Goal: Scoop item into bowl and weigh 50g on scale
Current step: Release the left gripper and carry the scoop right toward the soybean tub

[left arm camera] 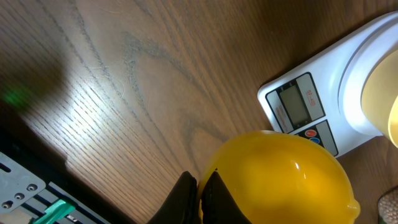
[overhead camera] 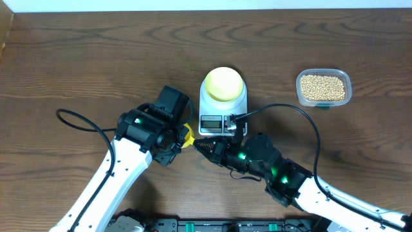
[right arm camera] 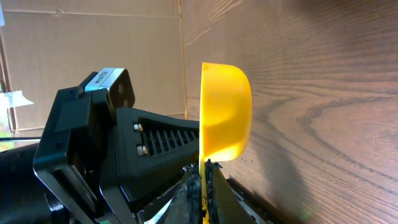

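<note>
The pale-yellow bowl [overhead camera: 223,83] sits on the white scale [overhead camera: 206,103] at mid-table and looks empty. The beans [overhead camera: 323,87] fill a clear tub at the right. A bright yellow scoop [overhead camera: 187,135] hangs in front of the scale between both arms. My left gripper [overhead camera: 181,138] is shut on it from the left, and in the left wrist view the jaws [left arm camera: 200,194] pinch its edge beside the cup [left arm camera: 280,180]. My right gripper [overhead camera: 198,145] is shut on the scoop's handle; in the right wrist view the jaws [right arm camera: 204,186] clamp the thin yellow strip below the cup [right arm camera: 225,112].
The clear tub [overhead camera: 348,82] stands at the right, away from both arms. The scale's display and buttons [left arm camera: 298,109] face the front edge. A black cable [overhead camera: 302,113] loops from the right arm towards the scale. The left arm's black body [right arm camera: 93,155] sits close to the left of the scoop.
</note>
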Controlling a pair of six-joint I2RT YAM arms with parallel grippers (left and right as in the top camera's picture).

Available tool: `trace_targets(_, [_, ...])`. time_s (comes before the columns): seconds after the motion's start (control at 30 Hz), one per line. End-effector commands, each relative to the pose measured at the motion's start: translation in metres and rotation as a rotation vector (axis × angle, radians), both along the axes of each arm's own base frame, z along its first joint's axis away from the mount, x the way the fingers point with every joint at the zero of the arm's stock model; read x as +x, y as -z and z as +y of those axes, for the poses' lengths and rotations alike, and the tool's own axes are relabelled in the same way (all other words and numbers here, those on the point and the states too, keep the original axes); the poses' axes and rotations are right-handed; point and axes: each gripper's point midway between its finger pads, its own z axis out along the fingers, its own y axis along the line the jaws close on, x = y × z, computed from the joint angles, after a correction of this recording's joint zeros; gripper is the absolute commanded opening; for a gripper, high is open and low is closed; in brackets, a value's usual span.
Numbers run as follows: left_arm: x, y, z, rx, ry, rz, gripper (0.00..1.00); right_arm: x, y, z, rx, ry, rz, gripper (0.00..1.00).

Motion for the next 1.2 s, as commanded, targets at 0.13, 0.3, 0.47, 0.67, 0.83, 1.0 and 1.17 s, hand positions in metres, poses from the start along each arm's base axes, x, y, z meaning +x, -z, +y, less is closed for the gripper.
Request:
trace_targets(0.13, [-0.001,0.004,0.004,0.03,0.016,0.008,0.07,0.003,-0.004,0.001,-0.002,0.011,-0.019,0.01])
trace_targets(0.3, [-0.001,0.004,0.004,0.03,0.016,0.008,0.07,0.003,-0.001,0.0,-0.014,0.015,-0.013,0.01])
trace_targets(0.47, [-0.001,0.004,0.004,0.03,0.016,0.007,0.37,0.004,0.016,-0.006,-0.131,-0.005,-0.102,0.01])
trace_targets(0.67, [-0.003,0.005,0.011,0.064,0.011,0.009,0.5,-0.005,0.047,-0.018,-0.306,-0.081,-0.166,0.01])
trace_targets(0.83, [-0.006,0.005,0.02,0.113,0.006,0.018,0.59,-0.009,0.04,-0.034,-0.374,-0.123,-0.263,0.01])
trace_targets(1.0, [-0.007,0.005,0.021,0.12,0.005,0.022,0.64,-0.004,0.044,-0.091,-0.531,-0.049,-0.253,0.01])
trace_targets(1.17, [-0.007,0.005,0.021,0.12,0.005,0.022,0.68,-0.007,0.04,-0.158,-0.67,0.045,-0.259,0.01])
